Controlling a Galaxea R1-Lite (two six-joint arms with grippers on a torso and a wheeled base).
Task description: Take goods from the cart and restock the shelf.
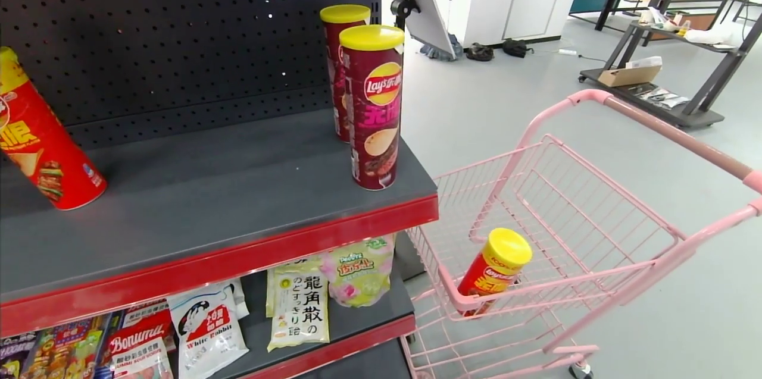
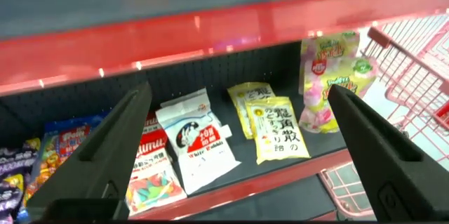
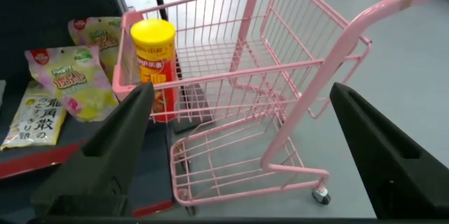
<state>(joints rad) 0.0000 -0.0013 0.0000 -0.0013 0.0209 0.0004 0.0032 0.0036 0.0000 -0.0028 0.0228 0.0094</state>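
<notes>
Red can [image 1: 497, 266] leaned in cart [image 1: 595, 188] corner beside shelf [image 1: 208, 188], not yet restocked. Right hand [image 3: 240, 87] released, aimed at can, likely for pickup. Left hand [image 2: 238, 90] released, empty, faced toward snack bags [image 2: 277, 126].

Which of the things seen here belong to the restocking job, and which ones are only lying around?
For the job: pink cart; yellow-lidded can in it; upper shelf; two dark red cans and a bright red can already on that shelf.
Just lying about: snack bags on the lower shelf; cardboard box on the rack across the floor.
</notes>
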